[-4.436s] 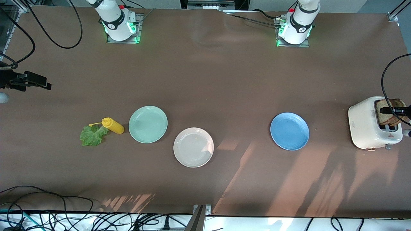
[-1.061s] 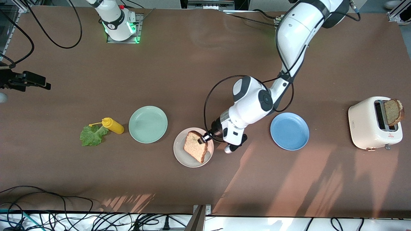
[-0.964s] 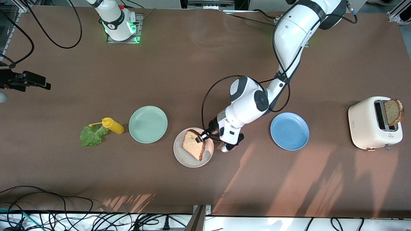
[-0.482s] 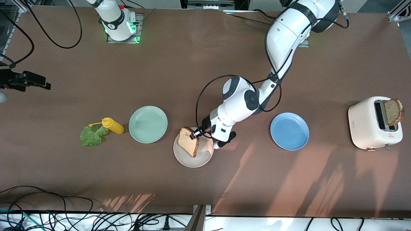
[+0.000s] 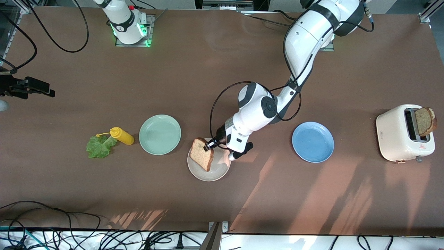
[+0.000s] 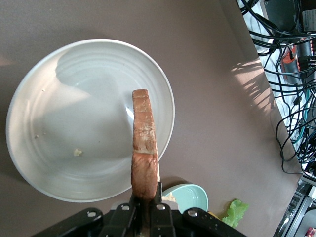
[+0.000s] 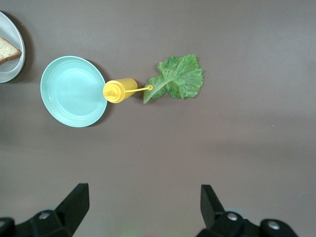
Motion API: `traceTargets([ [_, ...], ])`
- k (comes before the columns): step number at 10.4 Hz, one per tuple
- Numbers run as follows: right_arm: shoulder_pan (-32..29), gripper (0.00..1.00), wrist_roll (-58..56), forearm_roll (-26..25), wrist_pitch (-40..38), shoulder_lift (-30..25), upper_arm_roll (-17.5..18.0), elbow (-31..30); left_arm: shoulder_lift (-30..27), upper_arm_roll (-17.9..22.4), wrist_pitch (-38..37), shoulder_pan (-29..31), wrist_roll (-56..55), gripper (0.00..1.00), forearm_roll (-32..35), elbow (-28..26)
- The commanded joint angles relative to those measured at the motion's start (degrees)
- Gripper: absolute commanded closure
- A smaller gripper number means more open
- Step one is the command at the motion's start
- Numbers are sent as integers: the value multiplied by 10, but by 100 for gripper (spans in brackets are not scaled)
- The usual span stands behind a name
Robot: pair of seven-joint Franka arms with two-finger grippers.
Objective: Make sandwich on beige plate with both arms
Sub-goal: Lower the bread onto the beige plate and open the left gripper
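The bread slice, pinched on edge in the left gripper jaws above the beige plate at frame centre, is best lowered flat before release, while the right gripper waits with jaws wide.

White arms, black joint bands, looped black cable, green base lights, possibly red buttons.

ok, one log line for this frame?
left gripper: shut on bread slice, over beige plate | right gripper: open, waits | lettuce: untouched
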Motion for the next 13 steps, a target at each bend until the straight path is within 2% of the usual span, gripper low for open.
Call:
traceTargets([
  [1,-3,0,-7,10,-6,4,3,12,19,9,4,-11,35,100,-19,24],
  [3,-4,0,-7,10,-6,4,2,13,20,9,4,-10,39,100,-19,24],
  [4,-3,0,-7,10,-6,4,2,13,20,9,4,-9,40,96,-19,21],
  [5,-3,0,-7,10,-6,4,3,13,20,9,4,-7,39,78,-20,18],
  [8,-3,0,-7,10,-5,4,3,13,11,9,1,7,33,34,-17,16],
  [10,-3,0,-7,10,-6,4,2,13,9,9,-11,20,34,28,-16,12],
  [13,-2,0,-7,10,-6,4,3,13,3,11,-129,52,38,21,-3,12],
])
